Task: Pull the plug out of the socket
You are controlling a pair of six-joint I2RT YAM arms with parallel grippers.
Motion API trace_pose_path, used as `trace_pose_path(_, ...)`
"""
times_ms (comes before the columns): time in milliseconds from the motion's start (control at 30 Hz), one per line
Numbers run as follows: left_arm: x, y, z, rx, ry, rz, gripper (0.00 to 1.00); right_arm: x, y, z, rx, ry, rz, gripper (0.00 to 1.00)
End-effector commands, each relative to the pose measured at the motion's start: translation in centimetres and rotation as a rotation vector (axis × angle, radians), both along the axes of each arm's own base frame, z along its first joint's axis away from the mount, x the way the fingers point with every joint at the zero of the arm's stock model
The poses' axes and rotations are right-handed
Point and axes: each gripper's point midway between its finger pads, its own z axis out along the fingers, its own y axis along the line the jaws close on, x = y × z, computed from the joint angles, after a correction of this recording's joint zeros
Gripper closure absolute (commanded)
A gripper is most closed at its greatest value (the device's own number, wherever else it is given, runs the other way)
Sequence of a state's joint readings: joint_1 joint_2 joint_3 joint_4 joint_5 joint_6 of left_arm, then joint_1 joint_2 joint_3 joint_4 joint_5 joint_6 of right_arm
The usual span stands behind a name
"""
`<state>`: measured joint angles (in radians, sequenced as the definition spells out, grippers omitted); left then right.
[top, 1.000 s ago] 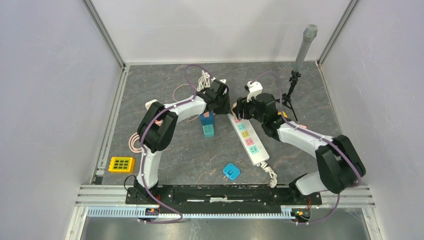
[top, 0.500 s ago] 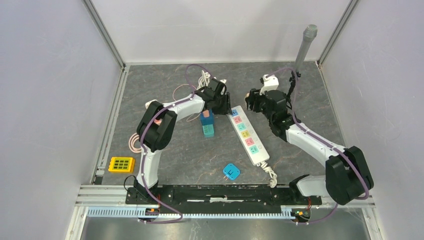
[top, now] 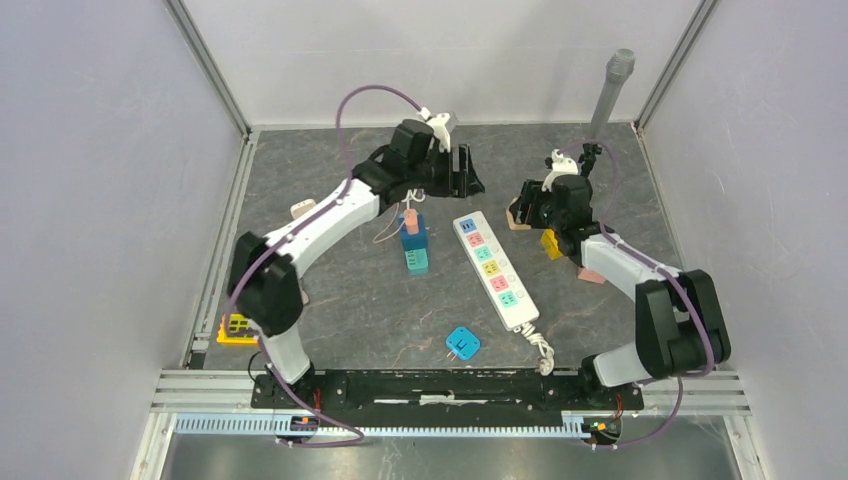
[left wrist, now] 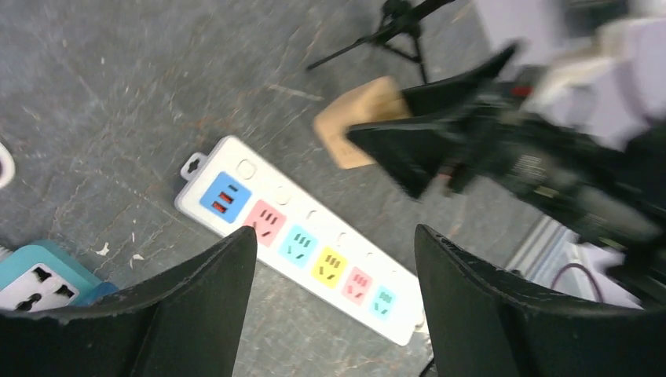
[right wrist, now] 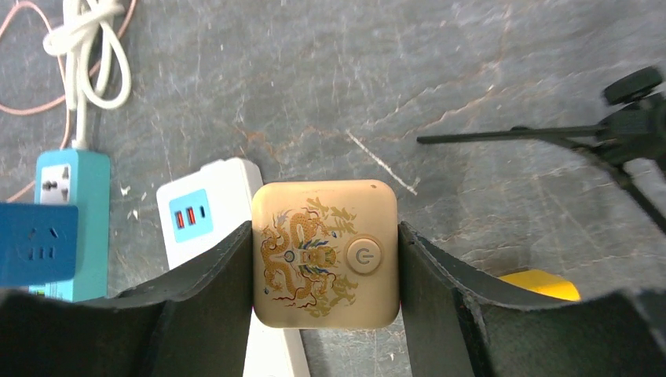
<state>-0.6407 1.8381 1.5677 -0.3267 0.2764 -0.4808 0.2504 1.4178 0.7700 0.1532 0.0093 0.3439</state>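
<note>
The plug is a gold square block with a dragon print and a power button. My right gripper is shut on its two sides and holds it above the floor, clear of the white socket strip. In the top view the plug hangs to the right of the strip's far end, in the right gripper. My left gripper stands open and empty above the strip's far end. In the left wrist view the strip shows between the left gripper's fingers, all coloured sockets empty.
A teal socket block with a blue adapter lies left of the strip. A blue plug lies near the front. A yellow keypad sits at the left rail. A black tripod with a grey tube stands behind the right arm, and a yellow piece lies under it.
My right gripper has drawn the gold plug off the strip and carried it right and back. My left gripper has opened and risen away from the strip's far end.
</note>
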Motion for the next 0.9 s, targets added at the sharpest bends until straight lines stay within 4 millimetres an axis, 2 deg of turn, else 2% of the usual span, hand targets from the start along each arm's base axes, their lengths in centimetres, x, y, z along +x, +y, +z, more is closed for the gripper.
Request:
trace_pose_path(0, -1.8, 1.6, 7.2, -0.058, -0.155, 0.009, 0.19, 0.9, 2.4, 0.4, 0.106, -0.006, 0.165, 0.81)
trace_pose_path(67, -2.6, 2.7, 7.9, -0.055, -0.172, 0.034, 0.17, 0.9, 2.5, -0.2, 0.117, 0.010, 0.178, 0.78)
trace_pose_path(133, -2.9, 4.4, 8.0, -0.029, -0.198, 0.090, 0.15, 1.0, 2.6, -0.9, 0.124, 0.024, 0.184, 0.77)
trace_pose_path(233, -3.1, 7.4, 7.6, 0.051, -0.243, 0.184, 0.11, 1.1, 2.8, -1.6, 0.135, 0.030, 0.197, 0.71)
trace_pose_path(333, -3.6, 10.4, 7.2, 0.124, -0.257, 0.278, 0.06, 1.3, 2.8, -2.3, 0.132, 0.044, 0.203, 0.61)
trace_pose_path(433, -4.6, 12.9, 6.6, 0.171, -0.251, 0.350, 0.04, 1.9, 2.0, -2.7, 0.105, 0.048, 0.159, 0.49)
trace_pose_path(500, -5.4, 14.4, 5.7, 0.203, -0.246, 0.382, 0.01, 2.1, 1.4, -2.8, 0.069, 0.054, 0.139, 0.37)
trace_pose_path(567, -6.2, 16.1, 4.8, 0.247, -0.234, 0.425, 0.00, 2.2, 0.9, -2.6, 0.040, 0.046, 0.127, 0.28)
trace_pose_path(667, -7.3, 18.5, 3.9, 0.295, -0.229, 0.491, 0.00, 2.2, 0.4, -1.9, 0.016, 0.025, 0.116, 0.19)
trace_pose_path(867, -9.2, 21.1, 4.1, 0.278, -0.248, 0.563, 0.00, 1.9, 0.3, 1.3, 0.022, -0.055, 0.122, 0.13)
